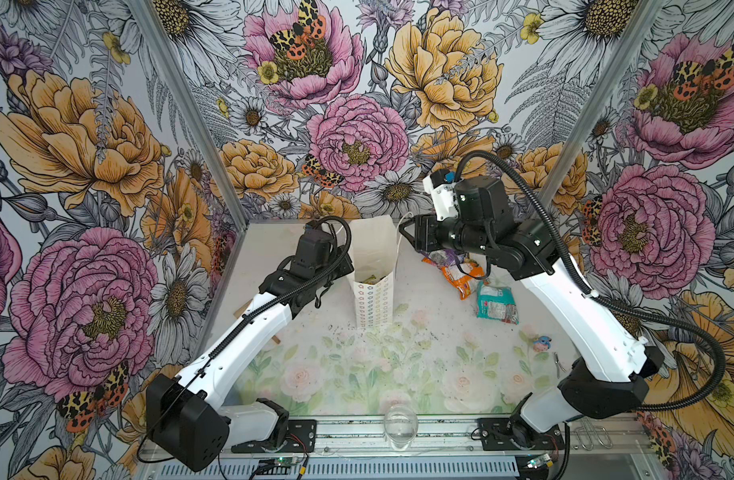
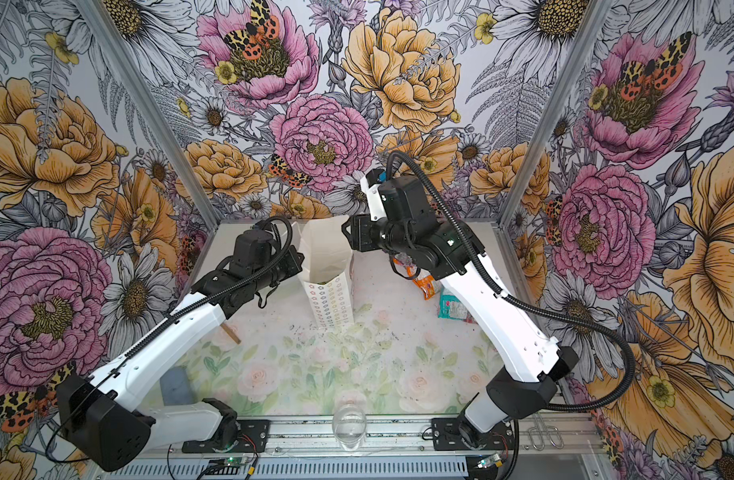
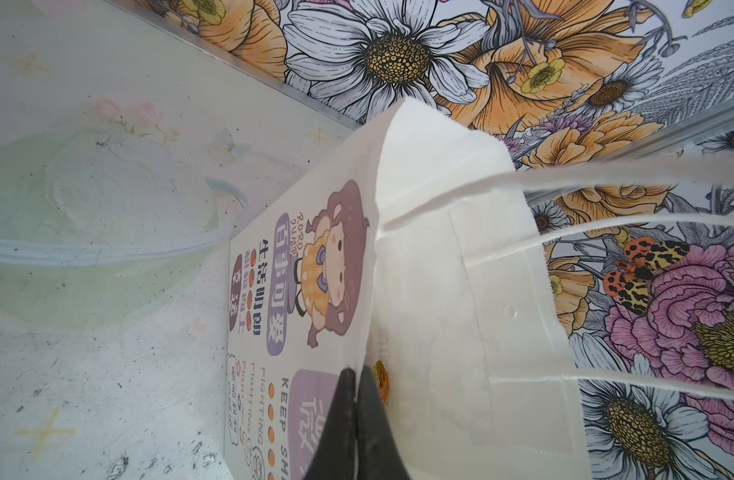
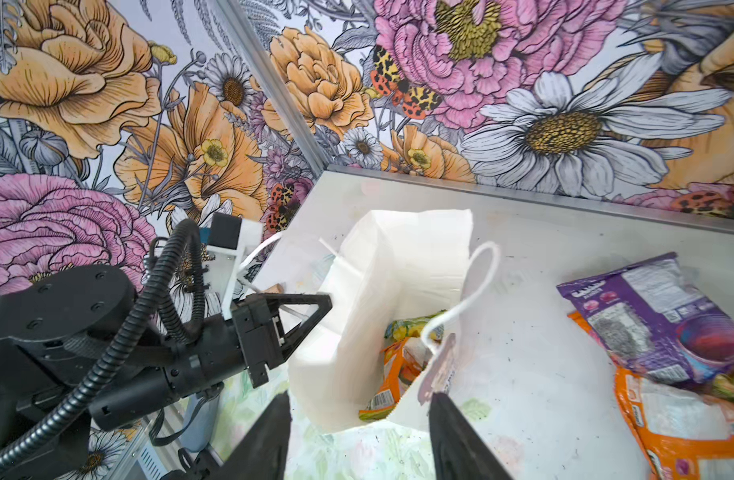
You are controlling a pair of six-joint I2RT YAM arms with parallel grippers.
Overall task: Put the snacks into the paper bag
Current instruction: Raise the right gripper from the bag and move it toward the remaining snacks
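snacks in bag: an orange packet (image 4: 392, 374) and a green-yellow packet (image 4: 411, 328) lie inside the paper bag (image 1: 373, 291), below and to the left of the right gripper (image 4: 361, 432).
paper bag: upright at the back middle of the table (image 1: 315, 353), mouth open.
right gripper: fingers spread and empty just right of the bag's mouth, one fingertip at its near rim.
left gripper (image 3: 357, 424): pressed together, pinching the bag's side wall at the rim.
loose snacks: a purple packet (image 4: 656, 316), a second orange packet (image 4: 681, 424) and a teal packet (image 1: 496, 301) lie on the table right of the bag, beneath the right arm.
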